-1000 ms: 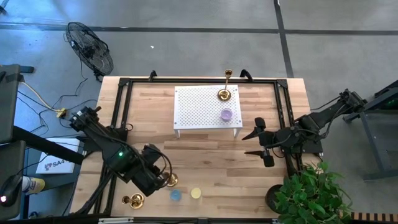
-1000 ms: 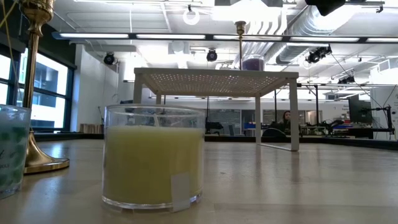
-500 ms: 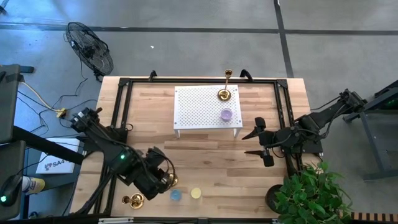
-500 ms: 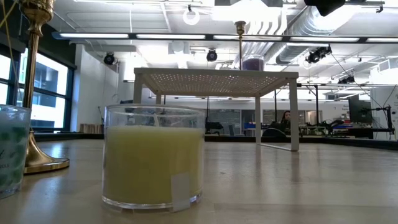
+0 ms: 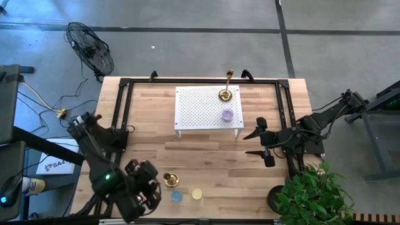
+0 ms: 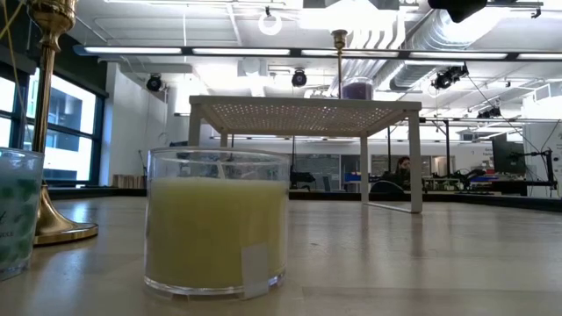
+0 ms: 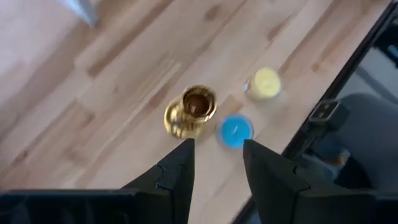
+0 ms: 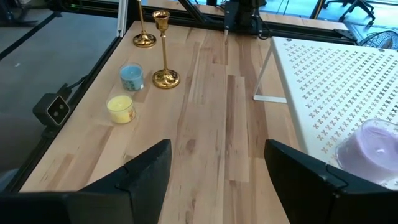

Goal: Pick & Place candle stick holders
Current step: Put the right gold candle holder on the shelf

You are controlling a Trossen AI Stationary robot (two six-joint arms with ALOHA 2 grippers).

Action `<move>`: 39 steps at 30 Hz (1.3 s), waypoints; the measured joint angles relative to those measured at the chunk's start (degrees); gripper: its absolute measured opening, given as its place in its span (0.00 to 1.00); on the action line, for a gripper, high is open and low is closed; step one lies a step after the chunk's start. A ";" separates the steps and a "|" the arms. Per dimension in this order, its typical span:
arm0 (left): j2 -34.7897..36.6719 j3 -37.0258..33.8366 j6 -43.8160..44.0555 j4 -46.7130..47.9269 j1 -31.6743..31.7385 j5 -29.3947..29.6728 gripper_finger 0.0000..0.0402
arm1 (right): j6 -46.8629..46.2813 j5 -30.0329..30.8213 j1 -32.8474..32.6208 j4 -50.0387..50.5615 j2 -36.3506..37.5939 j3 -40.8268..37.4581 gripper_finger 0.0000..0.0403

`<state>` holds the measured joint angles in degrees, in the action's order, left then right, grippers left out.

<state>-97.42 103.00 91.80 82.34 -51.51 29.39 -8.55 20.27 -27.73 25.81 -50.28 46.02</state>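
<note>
You are looking across a pale wood table [image 6: 421, 263]. Nearest, at lower left of the low view, a yellow candle [image 6: 216, 224] in a glass is sitting on the planks, with a blue candle [image 6: 18, 211] at the left edge and a tall holder [image 6: 53, 123] standing just behind it.

From above, your left gripper [image 5: 142, 194] is hovering at the lower left of the frame, fingers partly apart and holding nothing. The tall holder [image 5: 170, 180] is standing just right of it, the blue candle [image 5: 177, 196] and the yellow candle [image 5: 197, 194] beside that.

At centre right your right gripper [image 5: 257, 142] is waiting partly open and empty.

Farther up, a white rack [image 5: 206, 109] is carrying a second holder [image 5: 226, 92] and a purple candle [image 5: 227, 115].

Beyond the table, a grey floor and a fan [image 5: 90, 47] are showing at upper left, a plant [image 5: 309, 194] at lower right.
</note>
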 joint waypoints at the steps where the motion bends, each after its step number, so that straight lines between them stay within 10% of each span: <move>1: -0.11 -0.02 -0.06 -0.09 -1.02 1.60 0.33 | 0.01 0.20 0.00 0.01 0.00 0.00 0.63; 39: -9.89 0.00 -0.67 -2.49 -2.51 2.23 0.33 | -0.40 1.67 1.88 -0.40 -1.97 0.00 0.63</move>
<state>-107.30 103.00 91.13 79.85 -54.02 31.62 -8.95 21.94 -25.85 25.41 -52.25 46.02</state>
